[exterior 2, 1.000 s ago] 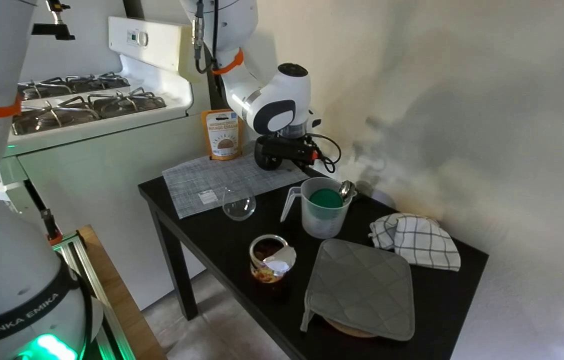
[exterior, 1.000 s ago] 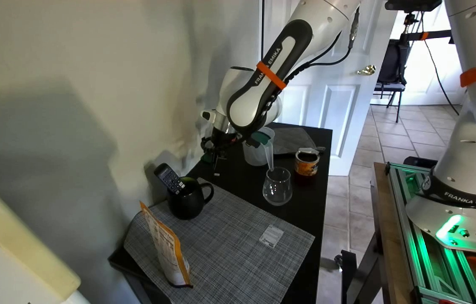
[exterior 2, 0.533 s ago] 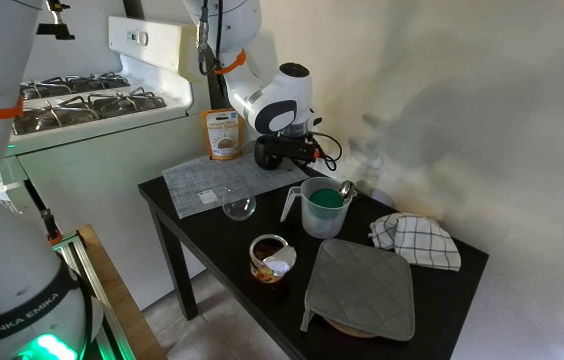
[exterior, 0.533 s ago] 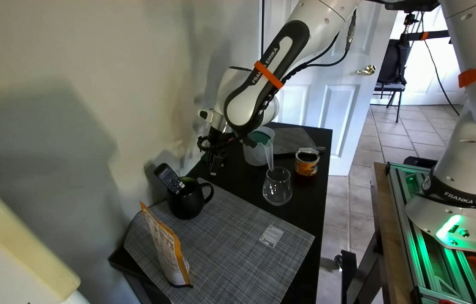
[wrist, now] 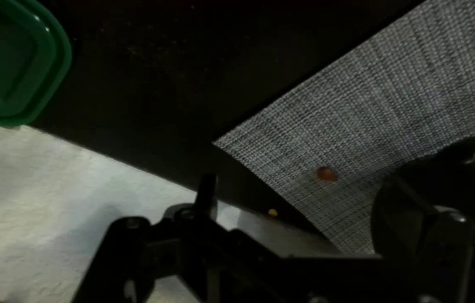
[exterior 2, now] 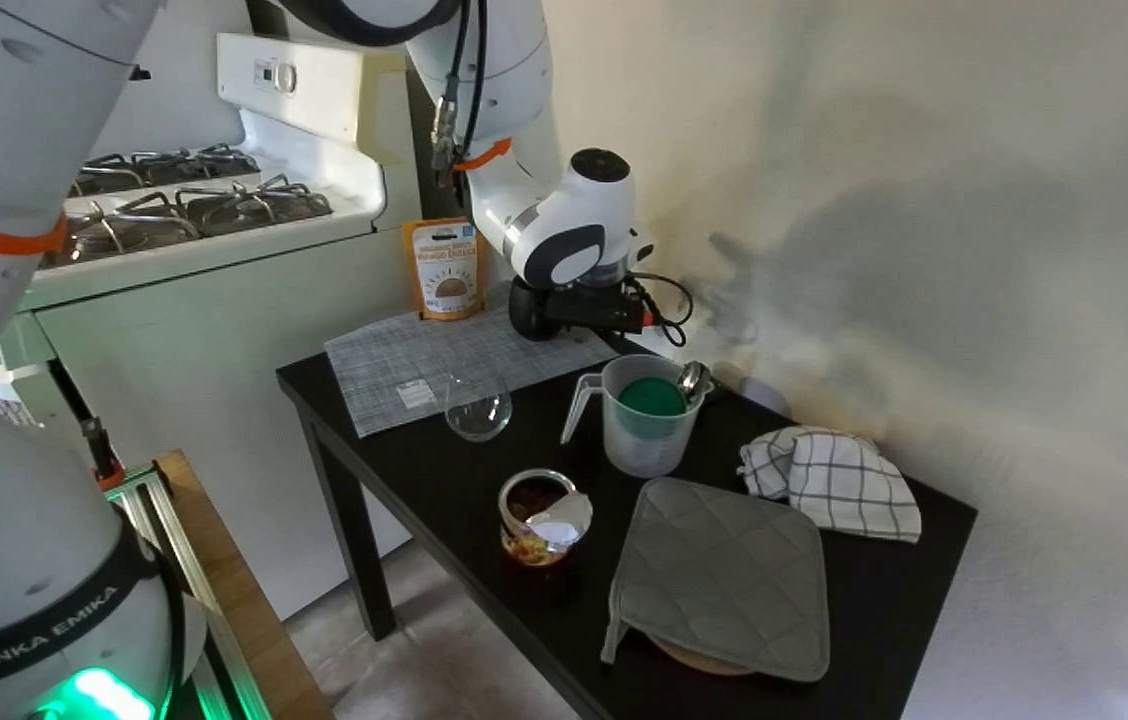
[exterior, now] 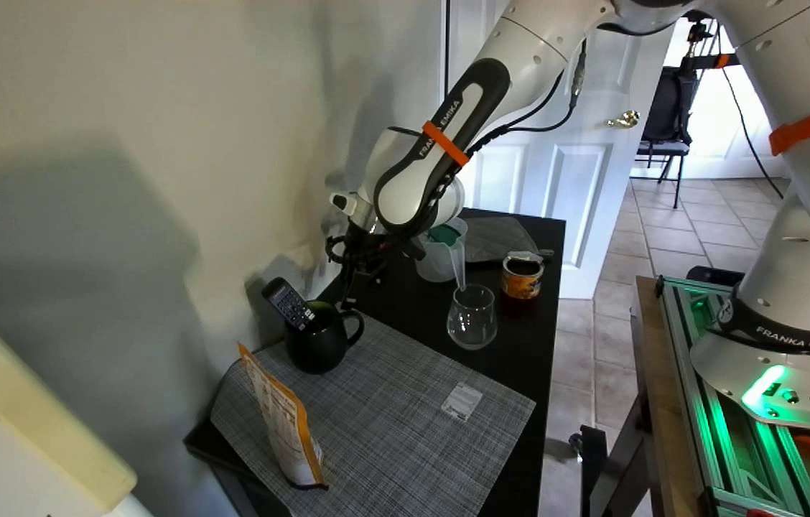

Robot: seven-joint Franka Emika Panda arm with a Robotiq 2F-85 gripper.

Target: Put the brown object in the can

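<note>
A small, slightly blurred reddish-brown oval object lies on the grey woven mat near its corner, in the wrist view. It cannot be made out in the exterior views. My gripper is open, with one dark finger left of the brown object and the other at the right, over the dark mug. Nothing shows between the fingers. In an exterior view the gripper hangs by the wall, just behind the black mug. The can, orange-brown with a dark top, stands farther off; its lifted foil lid shows in an exterior view.
The black mug with a remote stands on the mat by the wall. A clear glass and measuring jug stand between gripper and can. A green lid, potholder and snack pouch are also there.
The gripper has moved along the wall toward the black mug and a little lower. Its fingers appear more spread in an exterior view. The can, glass and jug have not moved.
</note>
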